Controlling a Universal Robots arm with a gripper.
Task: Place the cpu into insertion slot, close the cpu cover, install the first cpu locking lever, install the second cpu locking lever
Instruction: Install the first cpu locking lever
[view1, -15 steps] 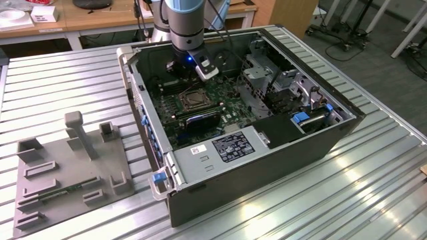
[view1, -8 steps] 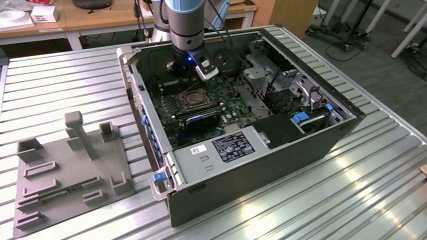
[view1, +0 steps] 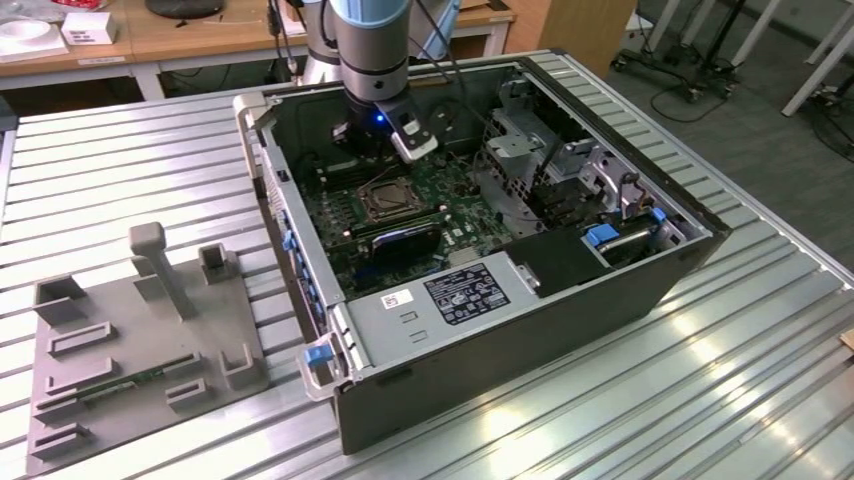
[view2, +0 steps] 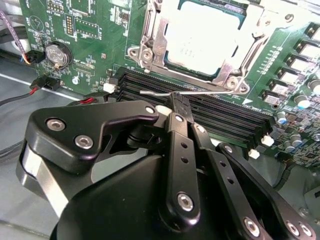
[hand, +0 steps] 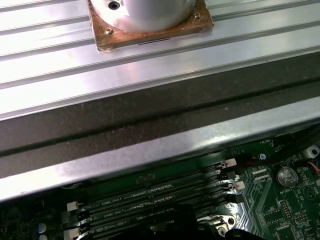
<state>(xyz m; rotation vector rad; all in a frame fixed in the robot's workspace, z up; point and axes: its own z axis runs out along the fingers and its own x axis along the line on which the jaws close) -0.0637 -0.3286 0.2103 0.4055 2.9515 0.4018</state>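
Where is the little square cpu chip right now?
In the second wrist view, the cpu sits on the green motherboard, framed by the silver cpu cover, right beside the long black memory slots.

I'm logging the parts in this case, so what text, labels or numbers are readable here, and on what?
Dark label on the grey metal housing: print too small to read.
White sticker beside it: unreadable.
White lettering along the memory slots: too blurred to read.
The cpu: no markings legible.
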